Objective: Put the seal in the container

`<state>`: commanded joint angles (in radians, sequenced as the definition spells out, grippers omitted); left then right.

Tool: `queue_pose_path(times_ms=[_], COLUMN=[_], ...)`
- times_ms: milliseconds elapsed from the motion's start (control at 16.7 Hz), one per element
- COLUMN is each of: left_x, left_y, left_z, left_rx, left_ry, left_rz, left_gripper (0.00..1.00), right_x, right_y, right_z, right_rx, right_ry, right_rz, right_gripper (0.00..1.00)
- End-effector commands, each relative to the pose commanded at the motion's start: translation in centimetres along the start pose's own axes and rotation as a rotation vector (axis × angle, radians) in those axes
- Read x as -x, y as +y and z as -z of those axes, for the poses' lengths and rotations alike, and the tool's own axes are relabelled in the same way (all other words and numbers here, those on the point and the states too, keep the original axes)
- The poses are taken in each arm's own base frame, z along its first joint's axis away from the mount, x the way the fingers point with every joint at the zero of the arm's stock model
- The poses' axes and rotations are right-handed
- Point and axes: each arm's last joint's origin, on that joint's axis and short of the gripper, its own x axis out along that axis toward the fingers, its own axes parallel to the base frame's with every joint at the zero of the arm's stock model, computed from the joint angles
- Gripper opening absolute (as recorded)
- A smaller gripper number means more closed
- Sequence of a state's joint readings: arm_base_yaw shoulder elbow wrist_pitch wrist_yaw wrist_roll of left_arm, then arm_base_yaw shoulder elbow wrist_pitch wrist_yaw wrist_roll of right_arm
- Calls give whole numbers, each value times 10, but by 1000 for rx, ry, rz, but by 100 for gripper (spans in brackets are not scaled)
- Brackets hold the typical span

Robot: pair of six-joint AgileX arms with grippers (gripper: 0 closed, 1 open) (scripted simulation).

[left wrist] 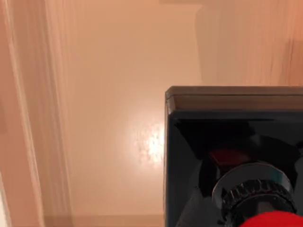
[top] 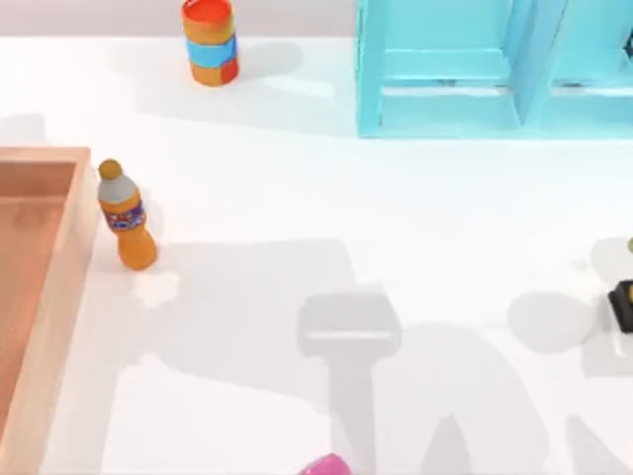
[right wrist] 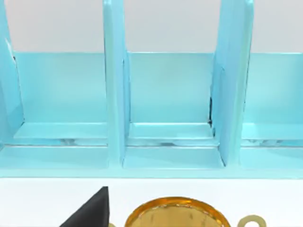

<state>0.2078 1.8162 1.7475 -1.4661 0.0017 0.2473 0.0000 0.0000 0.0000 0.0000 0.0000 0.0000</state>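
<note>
Noted a white table [top: 396, 218] before a pale wall. Counted one container [top: 64, 277], one orange bottle [top: 126, 216], one striped can [top: 210, 42] and one cyan shelf unit [top: 445, 109]. Found one seal [left wrist: 232, 142] over the container's orange-brown floor; could not tell the left claw's hold.

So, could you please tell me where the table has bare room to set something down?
The widest bare stretch lies between the orange bottle and the black-based item, below the cyan shelf unit. It is tighter between the bottle and the container.
</note>
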Motion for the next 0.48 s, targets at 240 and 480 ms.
queue_pose_path(times_ms=[240,480], left_x=[-10,-11], left_y=[19,18], left_z=[13,11], left_rx=[15,10], left_ry=[37,41], left_rz=[0,0], left_gripper=[0,0], right_x=[0,0], right_y=[0,0], right_z=[0,0], right_rx=[0,0], right_ry=[0,0], right_rz=[0,0], right_gripper=[100,100])
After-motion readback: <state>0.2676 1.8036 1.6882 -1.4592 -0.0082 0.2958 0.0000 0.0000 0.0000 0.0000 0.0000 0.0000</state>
